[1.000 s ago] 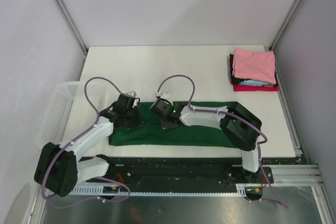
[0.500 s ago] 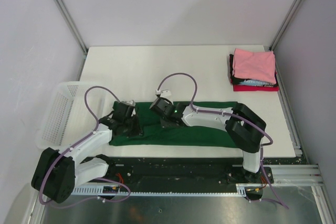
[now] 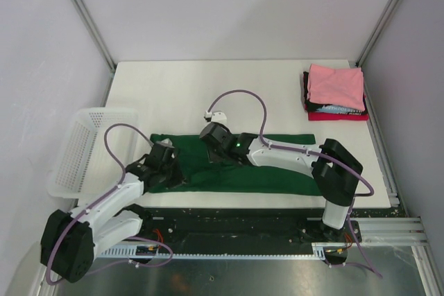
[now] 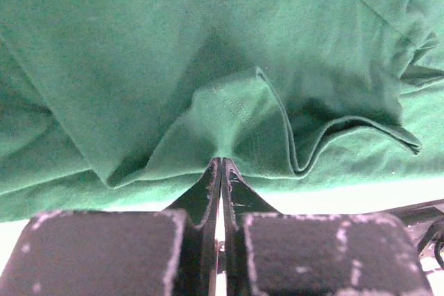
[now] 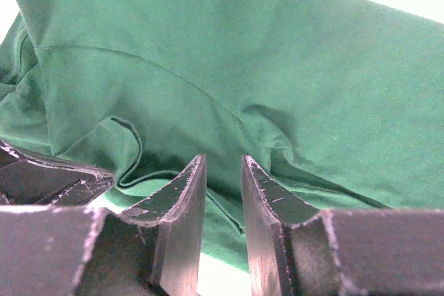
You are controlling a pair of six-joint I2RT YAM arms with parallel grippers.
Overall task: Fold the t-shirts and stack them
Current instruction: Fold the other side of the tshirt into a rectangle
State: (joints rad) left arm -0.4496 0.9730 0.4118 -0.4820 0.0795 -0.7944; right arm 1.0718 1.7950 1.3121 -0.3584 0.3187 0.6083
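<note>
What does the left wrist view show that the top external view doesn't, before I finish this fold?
Only the left wrist view: the left gripper is shut on nothing, just above the near edge of the green shirt, with a hemmed edge curling open just to its right.

Only the top external view: the shirt's full length as a long band across the near side of the table, the stack of folded shirts with pink on top in the far right corner, and the white basket at the left edge.

Both: the green shirt lying on the white table.

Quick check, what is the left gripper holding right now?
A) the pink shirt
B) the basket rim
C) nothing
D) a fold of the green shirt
C: in its wrist view the left gripper is shut on nothing, just above the green shirt.
</note>
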